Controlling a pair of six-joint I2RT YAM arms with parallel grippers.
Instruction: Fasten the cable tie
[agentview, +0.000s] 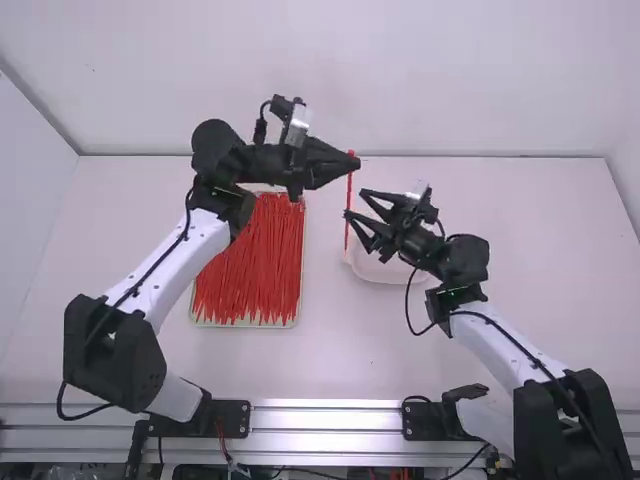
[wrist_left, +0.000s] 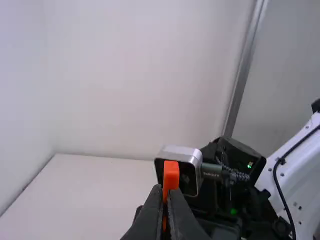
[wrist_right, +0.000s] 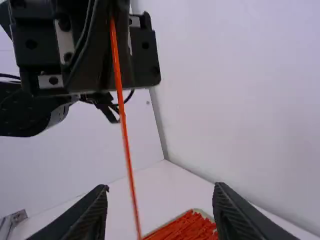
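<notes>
The left arm reaches across the middle of the white surface (agentview: 520, 230), and its claw (agentview: 345, 162) is clenched on the top of a single red cable tie (agentview: 347, 205). The tie hangs almost straight down from that grip, held up off the surface. In the left wrist view only a short stub of the tie shows above the two closed fingers (wrist_left: 152, 210); the rest of the strip is hidden beneath them.

The right claw (agentview: 358, 220) sits just beside the hanging tie, released, with its fingers (wrist_right: 92, 215) spread wide. In the right wrist view the tie runs down between those two fingers without touching either, and its lower end is cut off at the picture's edge.

From above, the tie's tip ends near the rim of a pale, shallow container (agentview: 385, 272) that lies under the right claw. Whether the tip touches the rim cannot be made out, and most of the container is covered by the claw and wrist.

To the left of the tie, a flat tray (agentview: 245, 322) holds a thick heap of spare red ties (agentview: 250, 260). Its far left corner is hidden under the left arm.
</notes>
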